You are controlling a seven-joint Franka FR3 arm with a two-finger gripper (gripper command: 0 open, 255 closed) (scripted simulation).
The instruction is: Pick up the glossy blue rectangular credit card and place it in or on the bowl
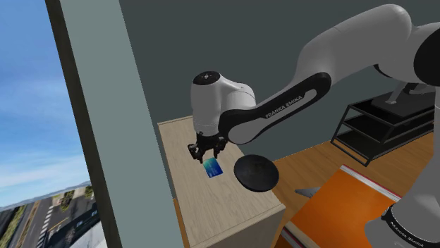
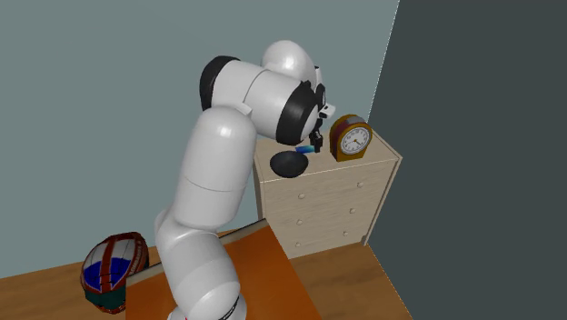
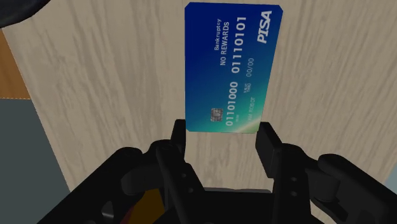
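While the black claw (image 3: 223,139) clamps one short end of the blue credit card (image 3: 232,63), leaving the rest free to drop, the card hangs over the pale dresser (image 1: 225,204), the dark bowl (image 1: 255,172) at its three o'clock in the shoulder view.

Second exterior view: arm (image 2: 218,173) is blocking the dresser's (image 2: 336,200) left end. The credit card (image 2: 306,148) is showing as a blue sliver only, so its print is not resolving. Clock (image 2: 351,138) numerals are rendering too small to read.

Wrist view: what is probably the bowl (image 3: 19,9) is getting clipped to a dark corner by the frame edge. One near corner of the card is sitting behind an end effector (image 3: 222,137) fingertip (image 3: 267,140).

Shoulder view: shelf rack (image 1: 384,123) is running off the right edge.
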